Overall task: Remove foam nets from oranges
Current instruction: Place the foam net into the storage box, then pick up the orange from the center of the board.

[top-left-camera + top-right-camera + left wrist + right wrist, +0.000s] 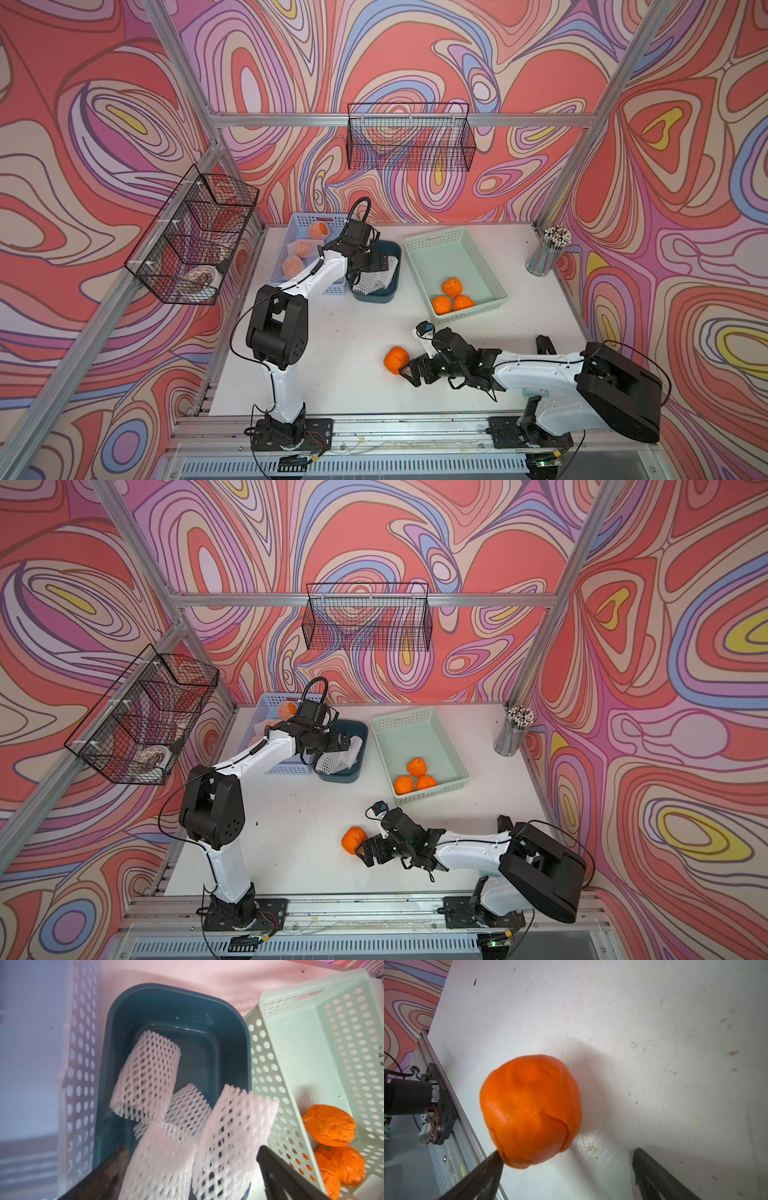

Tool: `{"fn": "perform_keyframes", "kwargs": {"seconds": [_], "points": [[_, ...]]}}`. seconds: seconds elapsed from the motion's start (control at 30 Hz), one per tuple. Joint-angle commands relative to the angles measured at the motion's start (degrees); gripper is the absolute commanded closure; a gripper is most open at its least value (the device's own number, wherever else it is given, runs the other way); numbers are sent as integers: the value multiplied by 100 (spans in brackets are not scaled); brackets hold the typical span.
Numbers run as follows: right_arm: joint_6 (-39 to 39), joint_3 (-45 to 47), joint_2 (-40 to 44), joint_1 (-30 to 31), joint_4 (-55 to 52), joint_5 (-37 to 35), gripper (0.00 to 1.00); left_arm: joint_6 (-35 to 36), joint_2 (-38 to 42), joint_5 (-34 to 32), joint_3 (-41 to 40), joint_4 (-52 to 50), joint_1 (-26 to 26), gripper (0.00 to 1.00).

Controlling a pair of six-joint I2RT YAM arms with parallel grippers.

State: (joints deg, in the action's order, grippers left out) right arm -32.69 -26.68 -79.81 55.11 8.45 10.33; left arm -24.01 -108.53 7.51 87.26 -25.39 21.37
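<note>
light: bright, even | shadow: soft, beside orange (529, 1109) | left wrist view: hazy, foreground blurred

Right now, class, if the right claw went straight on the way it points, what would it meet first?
The bare orange on the table. It sits just ahead of the open right claw, nearer one finger, which may be touching it; the wrist view leaves that unclear.
</note>
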Motion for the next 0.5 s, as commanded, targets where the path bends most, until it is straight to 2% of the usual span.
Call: {"fn": "perform_keyframes", "kwargs": {"seconds": [0.0,0.23,0.47], "points": [[-25,-114,-76,27,158,15,2,-270,253,292,-161,330,-86,0],[-49,-136,-58,26,168,-48,2,-446,446,519,-423,573,-216,1],[-1,-335,-168,28,166,39,2,-434,1241,460,-854,941,-362,1]]}}
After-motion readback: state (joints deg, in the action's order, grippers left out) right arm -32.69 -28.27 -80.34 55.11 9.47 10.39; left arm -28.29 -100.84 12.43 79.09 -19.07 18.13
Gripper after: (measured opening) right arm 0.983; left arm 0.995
